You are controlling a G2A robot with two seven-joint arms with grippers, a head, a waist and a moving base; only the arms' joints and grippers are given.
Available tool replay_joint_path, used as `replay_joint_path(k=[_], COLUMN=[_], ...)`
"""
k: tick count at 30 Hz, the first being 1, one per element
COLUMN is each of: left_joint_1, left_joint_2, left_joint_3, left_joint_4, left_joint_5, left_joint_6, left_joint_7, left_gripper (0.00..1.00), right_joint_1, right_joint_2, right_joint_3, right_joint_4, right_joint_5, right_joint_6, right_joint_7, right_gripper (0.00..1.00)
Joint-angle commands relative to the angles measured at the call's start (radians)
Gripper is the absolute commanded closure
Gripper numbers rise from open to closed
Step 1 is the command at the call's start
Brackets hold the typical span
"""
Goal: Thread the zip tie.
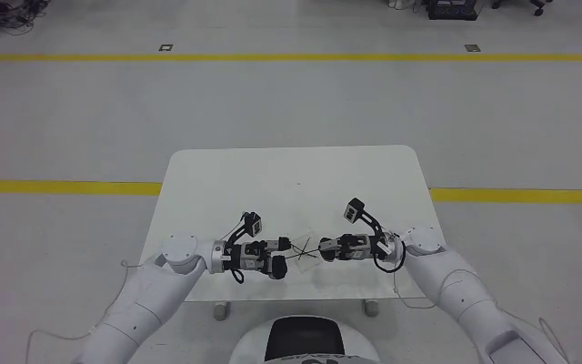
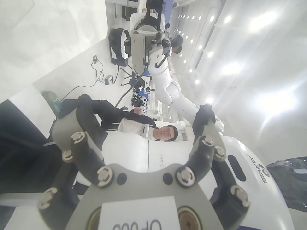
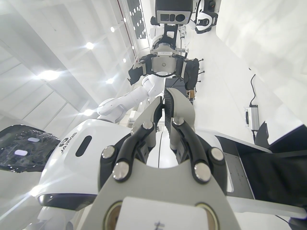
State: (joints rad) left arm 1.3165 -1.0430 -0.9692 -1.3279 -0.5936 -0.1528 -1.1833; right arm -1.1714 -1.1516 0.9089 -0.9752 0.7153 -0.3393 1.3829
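Observation:
The zip tie [image 1: 306, 247] is a thin black strip that shows as crossing lines over the near part of the white table [image 1: 291, 173], between the two grippers. My right gripper [image 1: 325, 247] holds it from the right. In the right wrist view its fingers [image 3: 170, 101] are pressed together on a thin dark strip, with the gripper [image 3: 164, 98] pointing at the other arm. My left gripper [image 1: 284, 256] faces it from the left, close to the strip's free end. Its fingers [image 2: 82, 111] stand wide apart around nothing, and the gripper [image 2: 144, 107] faces the right one.
Both arms hover over the table's near edge, wrists almost level and facing each other. The far part of the tabletop [image 1: 300, 182] is bare white surface. Grey floor with yellow lines [image 1: 82, 187] surrounds the table.

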Motion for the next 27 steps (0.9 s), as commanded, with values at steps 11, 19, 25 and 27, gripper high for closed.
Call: replay_joint_path(k=[11, 19, 25, 27], left_joint_1=[-0.018, -0.022, -0.010, -0.009], left_joint_2=[-0.022, -0.026, -0.030, -0.031], left_joint_3=[0.069, 0.075, 0.085, 0.087], left_joint_4=[0.017, 0.013, -0.007, -0.009], left_joint_5=[-0.030, -0.055, -0.045, -0.048], left_joint_6=[-0.075, -0.097, -0.078, -0.082], left_joint_7=[0.079, 0.065, 0.175, 0.186], left_gripper=[0.00, 0.00, 0.00, 0.00], right_joint_1=[-0.025, -0.030, -0.052, -0.055], right_joint_2=[-0.008, -0.007, -0.007, -0.006], right_joint_3=[0.007, 0.022, 0.023, 0.028], right_joint_4=[-0.049, -0.059, -0.112, -0.118], right_joint_5=[0.071, 0.069, 0.044, 0.038], right_joint_6=[-0.001, -0.001, 0.003, 0.001], right_joint_7=[0.007, 0.007, -0.043, -0.058], right_gripper=[1.00, 1.00, 1.00, 1.00])
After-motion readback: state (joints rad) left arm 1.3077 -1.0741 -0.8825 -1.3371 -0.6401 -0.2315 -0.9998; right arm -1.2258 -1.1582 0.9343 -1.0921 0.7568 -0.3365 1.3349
